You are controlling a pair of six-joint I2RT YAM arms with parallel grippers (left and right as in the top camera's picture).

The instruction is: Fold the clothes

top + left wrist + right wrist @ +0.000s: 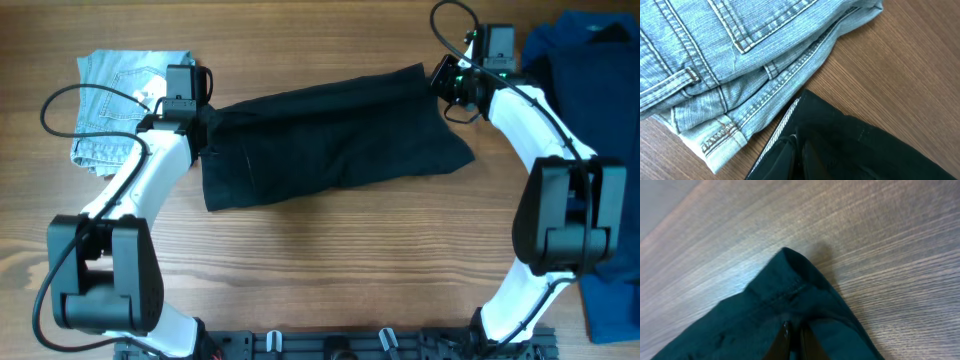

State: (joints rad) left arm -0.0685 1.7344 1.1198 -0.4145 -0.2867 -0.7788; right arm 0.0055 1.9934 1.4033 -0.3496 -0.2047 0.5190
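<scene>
On the wooden bench (320,255) I see the black shorts (330,135) spread just beside the denim (110,100). My left arm (140,180) and right arm (530,120) reach inward, jaws pinching the shorts' opposite ends.

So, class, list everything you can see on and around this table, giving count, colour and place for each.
black garment: one, matte black, spread across the table's middle
denim piece: one, light blue, folded, far left, beside the black garment
blue fabric: count unclear, royal blue, right edge, partly hidden by the right arm
table: one, brown wood grain, under everything
left tool: one, black, shut on the black garment's left end
right tool: one, black, shut on its right corner
</scene>
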